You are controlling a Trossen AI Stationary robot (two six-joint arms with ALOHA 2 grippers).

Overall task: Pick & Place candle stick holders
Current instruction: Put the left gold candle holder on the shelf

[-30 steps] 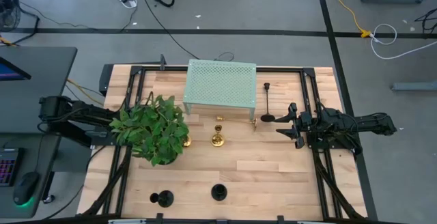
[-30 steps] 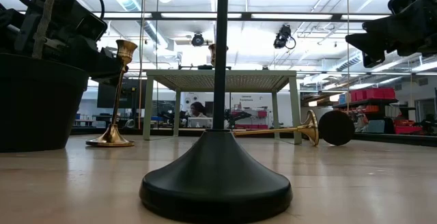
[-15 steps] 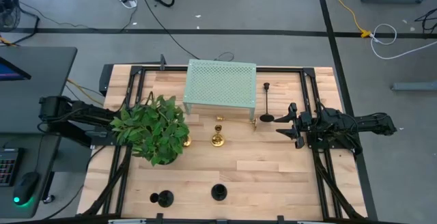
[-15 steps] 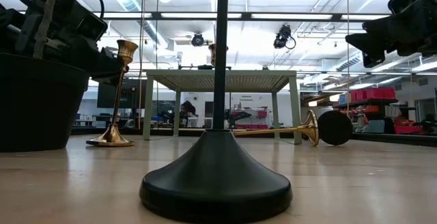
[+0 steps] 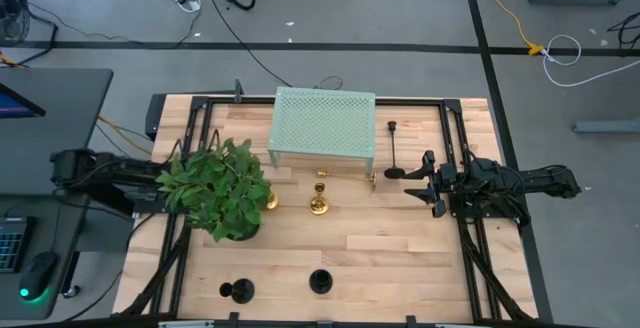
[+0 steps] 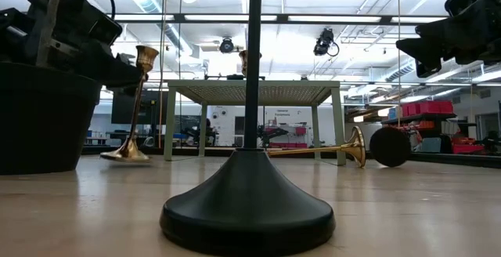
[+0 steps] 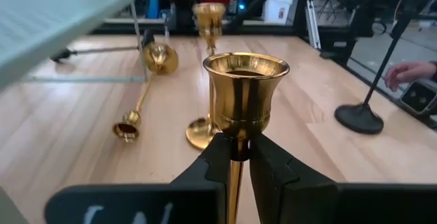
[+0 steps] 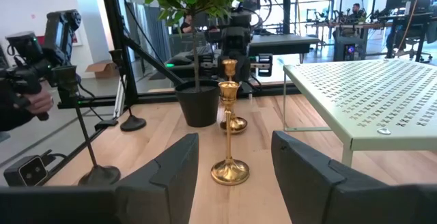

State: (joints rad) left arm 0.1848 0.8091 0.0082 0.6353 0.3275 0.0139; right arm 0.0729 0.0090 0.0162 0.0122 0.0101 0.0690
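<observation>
The left gripper [image 7: 235, 157] is clamped on the thin stem of a shiny gold candle stick holder with a flared cup [image 7: 244, 94], just under that cup. Set against the frame a second ago, this holder has left the wood: in the low view its round base [image 6: 125, 152] now hangs tilted and slightly raised, and from above the left arm has moved only slightly. The held piece sits half hidden beside the leafy green potted plant [image 5: 217, 185]. A second upright gold candle stick holder [image 5: 319, 196] stands unchanged near the table's middle, in front of the pale green perforated metal stand [image 5: 323, 124], and a third gold one [image 6: 321, 150] lies on its side by the stand's leg. A tall matte black holder [image 5: 394, 154] lies flat next to the right gripper [image 5: 420, 183], which hangs with its fingers spread wide and empty, exactly where it was. Two more black holders [image 5: 320, 281] stand at the near edge
</observation>
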